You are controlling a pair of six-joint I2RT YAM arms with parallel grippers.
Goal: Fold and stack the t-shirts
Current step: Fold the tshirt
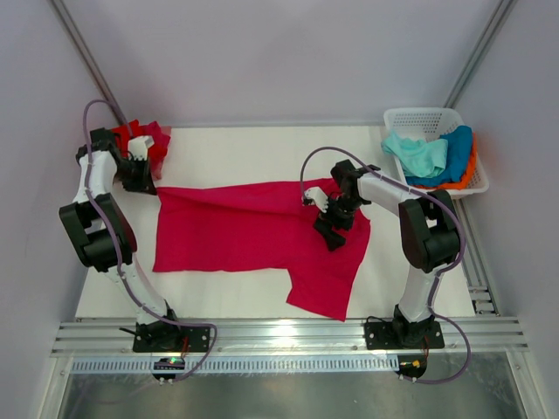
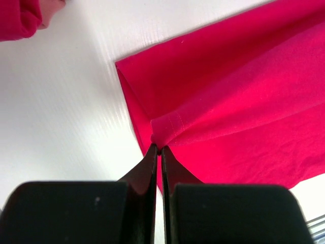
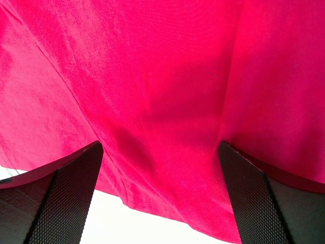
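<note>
A crimson-pink t-shirt (image 1: 244,231) lies spread across the middle of the white table, with one sleeve trailing toward the near edge. My left gripper (image 1: 147,182) is at the shirt's far left corner. In the left wrist view it (image 2: 158,148) is shut on a pinched fold of the hem of this shirt (image 2: 228,101). My right gripper (image 1: 330,231) hovers over the shirt's right part. Seen from the right wrist, it (image 3: 160,147) stands wide open above the cloth (image 3: 152,76), holding nothing. A red t-shirt (image 1: 150,140) lies bunched at the far left corner.
A white lattice basket (image 1: 437,115) stands at the far right and holds mint-green (image 1: 417,155), blue (image 1: 454,150) and orange (image 1: 472,166) t-shirts. Bare white table (image 1: 236,157) shows behind the spread shirt. Grey walls close in the back and sides.
</note>
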